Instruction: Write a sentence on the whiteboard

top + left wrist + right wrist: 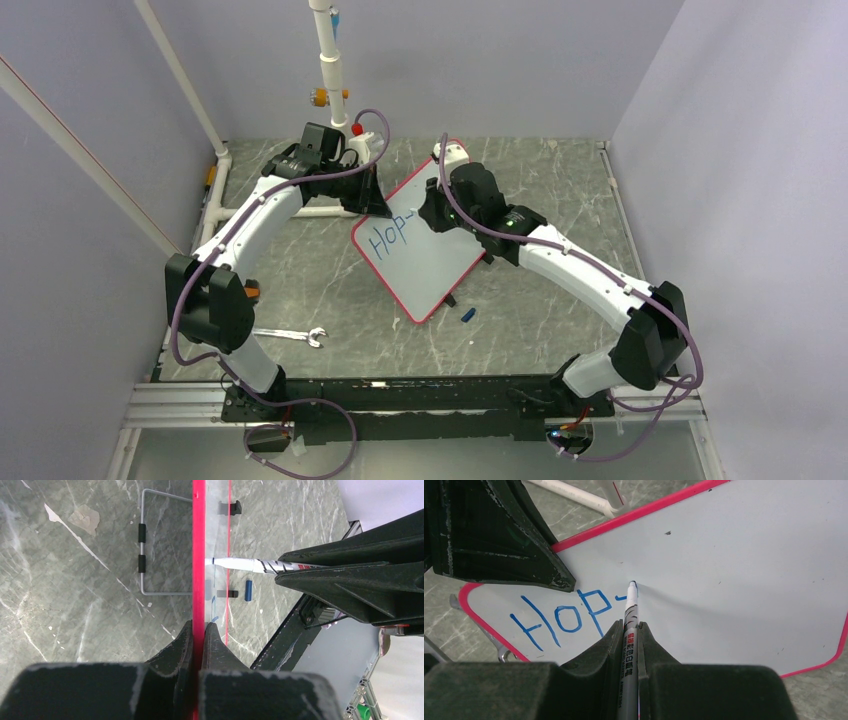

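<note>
The whiteboard (430, 270), a large flat white panel with rounded corners and a thin red border, sits mid-table on the grey marbled tabletop (560, 180), turned diagonally between the two arms. Its far edge looks lifted and its near edge low, though the exact tilt is hard to judge. The left gripper (199, 630) is clenched on the red rim at the board's upper left edge, most likely to brace it so that pen pressure cannot push or rock it. The right gripper (630, 630) is clamped tight around the barrel of a slim white marker (630, 615), with the barrel running along the fingers so the tip leads. The tip touches the white face just right of the blue handwriting (559, 617), which reads "Hop" plus a short dash, probably the first stroke of the next letter. The left arm reaches forward with its elbow raised at the left, its forearm slanting toward the far centre and its wrist aligned with the board's edge. The right arm bends wide at the right, its forearm crossing over the board toward the left gripper. A small blue cap (468, 314) lies just beside the board's near edge, and a metal wrench (290, 335) lies well apart.
</note>
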